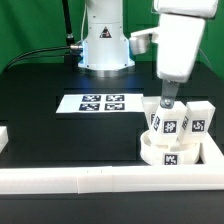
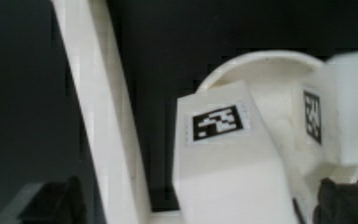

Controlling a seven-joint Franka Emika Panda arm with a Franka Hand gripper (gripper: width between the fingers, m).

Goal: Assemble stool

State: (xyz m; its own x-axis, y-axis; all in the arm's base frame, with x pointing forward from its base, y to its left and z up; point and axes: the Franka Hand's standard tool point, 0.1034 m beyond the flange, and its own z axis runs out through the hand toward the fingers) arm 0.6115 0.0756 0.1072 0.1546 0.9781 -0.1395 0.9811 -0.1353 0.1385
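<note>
In the exterior view, the seat (image 1: 170, 152) lies in a worktop corner made by the white rails (image 1: 70, 178). Legs (image 1: 196, 122) stand on it. The hand (image 1: 168, 107) hangs over one leg, fingers apart. The marker board (image 1: 101, 103) lies nearby.

In the wrist view, a tagged leg (image 2: 229, 150) is close, maybe between the fingers.

Legs (image 1: 180, 122) on seat disc (image 1: 168, 152)

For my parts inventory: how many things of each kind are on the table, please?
Stool legs: 3
Seat disc: 1
Marker board: 1
Border rails: 1 run along the front and the sides
Total: 6
</note>
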